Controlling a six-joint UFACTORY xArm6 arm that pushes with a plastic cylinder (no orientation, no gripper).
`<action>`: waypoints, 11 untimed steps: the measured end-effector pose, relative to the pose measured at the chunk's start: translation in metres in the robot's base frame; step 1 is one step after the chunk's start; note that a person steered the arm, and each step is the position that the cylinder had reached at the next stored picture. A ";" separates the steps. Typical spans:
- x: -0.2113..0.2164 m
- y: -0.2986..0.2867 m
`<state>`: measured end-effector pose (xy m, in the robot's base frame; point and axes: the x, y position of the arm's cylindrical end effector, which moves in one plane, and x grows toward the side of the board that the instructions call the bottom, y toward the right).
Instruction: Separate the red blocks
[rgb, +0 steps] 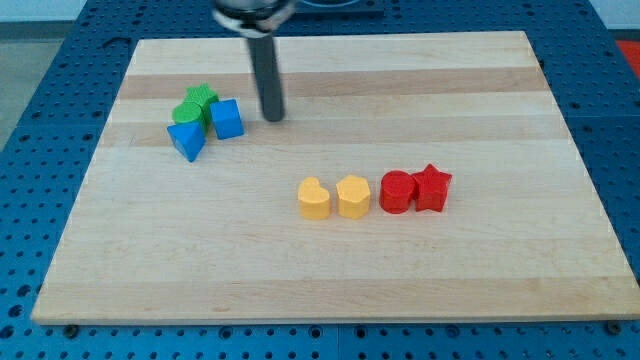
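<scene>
A red round block (397, 191) and a red star block (433, 187) sit touching each other right of the board's middle. My tip (273, 118) rests on the board at the upper left, far from the red blocks and just right of a blue cube (227, 118). The rod rises from the tip to the view's top.
Two yellow blocks, a heart shape (314, 199) and a hexagon (353, 196), stand side by side left of the red round block. A green star (203, 99), a green block (187, 113) and a blue triangle (186, 141) cluster at the upper left. The wooden board (330, 280) lies on a blue perforated table.
</scene>
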<state>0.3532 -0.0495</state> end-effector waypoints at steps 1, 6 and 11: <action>0.001 0.091; 0.155 0.161; 0.115 0.047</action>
